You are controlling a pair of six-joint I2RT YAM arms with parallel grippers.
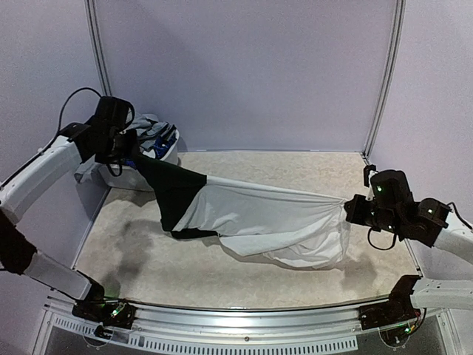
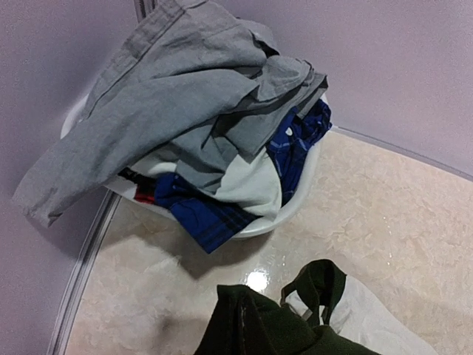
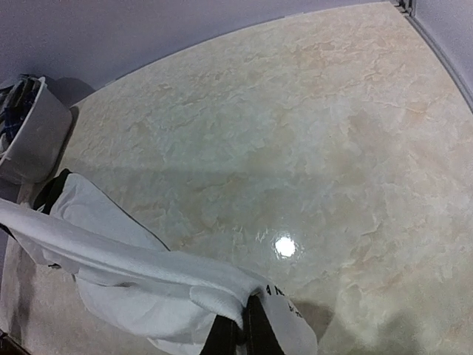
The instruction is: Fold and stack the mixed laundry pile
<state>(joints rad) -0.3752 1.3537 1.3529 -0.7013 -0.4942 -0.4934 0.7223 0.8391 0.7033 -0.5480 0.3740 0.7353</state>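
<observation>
White T-shirt (image 1: 266,211) taut between fingers (image 3: 256,334)

Two arms, each of white link shells and black joint housings. Left arm (image 1: 38,176): a black cable (image 1: 74,93) loops over its wrist. Right arm (image 1: 399,211): green lights dot its black wrist block. Right gripper (image 3: 240,329): black fingers (image 3: 222,339). Black bases (image 1: 111,310) carry green lights.

The top camera looks down over the beige marbled table (image 1: 310,174) from its near edge; wrist cameras hang close. All share the green-sleeved white T-shirt (image 1: 259,214) and white oval plastic basket (image 2: 259,229).
</observation>
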